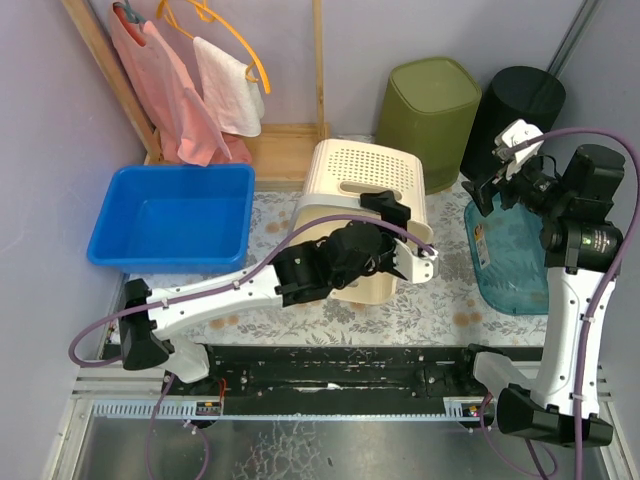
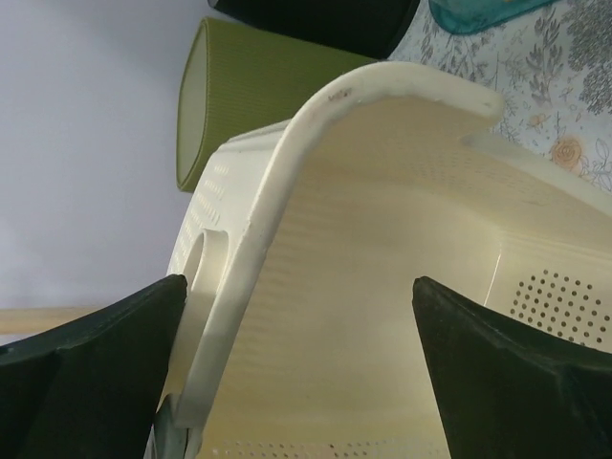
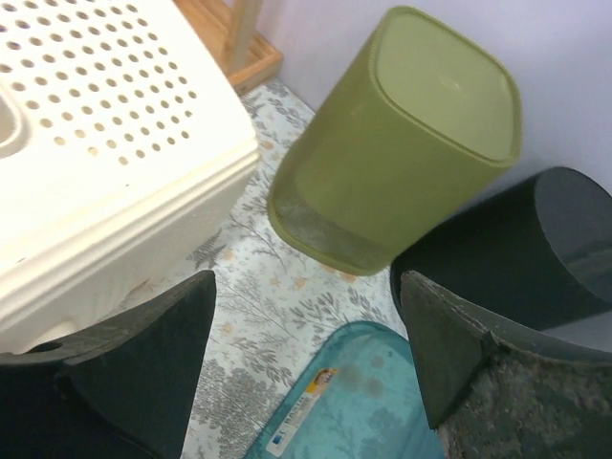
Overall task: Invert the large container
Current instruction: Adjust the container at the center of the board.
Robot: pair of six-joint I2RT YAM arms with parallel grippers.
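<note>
Cream perforated plastic laundry basket lies on its side on the floral tablecloth, a dotted wall with a handle slot facing up. At the basket's near rim, the left gripper is spread wide astride the rim's edge, pinching nothing. Right of the basket, the right gripper hangs open and empty. Behind the basket's right corner stands an olive green plastic bin.
</note>
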